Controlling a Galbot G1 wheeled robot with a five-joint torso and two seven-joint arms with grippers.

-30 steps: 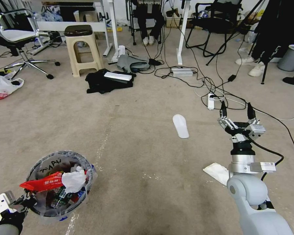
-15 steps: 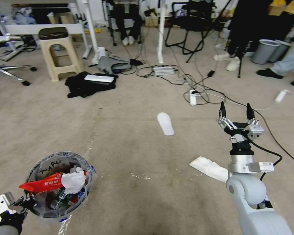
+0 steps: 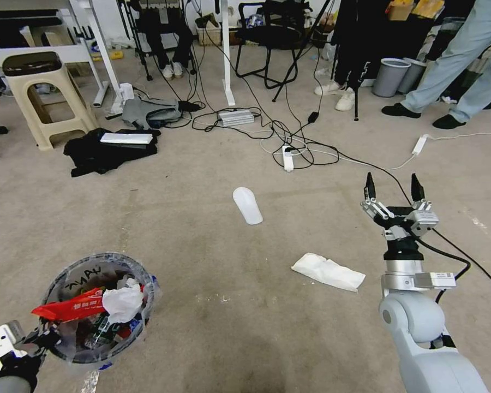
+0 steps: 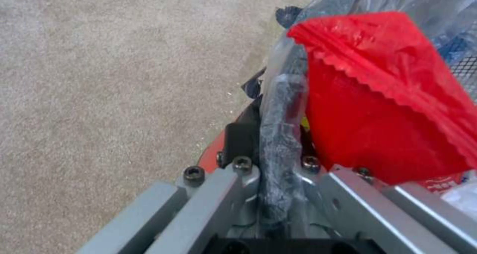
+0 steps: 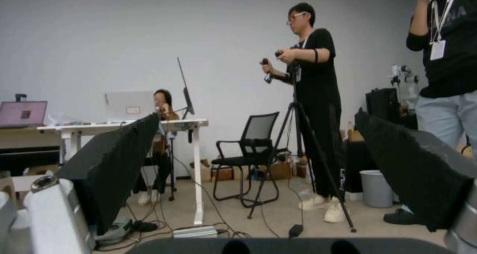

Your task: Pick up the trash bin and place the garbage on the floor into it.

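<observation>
The trash bin [image 3: 95,308] sits at about 8 o'clock in the head view, low and on the robot's left. It has a crinkly clear bag [image 3: 147,289] in it with black writing at the rim. The left gripper [image 3: 35,341] is at the bin's 8 o'clock edge. In the left wrist view its fingers [image 4: 238,142] are closed tight on the bin's rim, with the bag pinched between them.

Inside the bin lies a long red wrapper [image 3: 68,305], and a white crumpled tissue [image 3: 123,303] is just beside it at 3 o'clock. The same red wrapper [image 4: 387,97] is very near the left wrist camera.

The right gripper [image 3: 393,188] is at about 3 o'clock in the head view. It points up and holds nothing. Its two black fingers [image 5: 119,168] stand wide apart.

On the floor [image 3: 229,338] a white paper [image 3: 327,271] lies flat at about 5 o'clock, near the right arm at its 9 o'clock side. A white slipper [image 3: 247,204] lies farther off near the middle, at 11 o'clock from the paper. Black cables [image 3: 289,142] and a white power strip [image 3: 287,158] lie beyond the slipper, toward 12 o'clock.
</observation>
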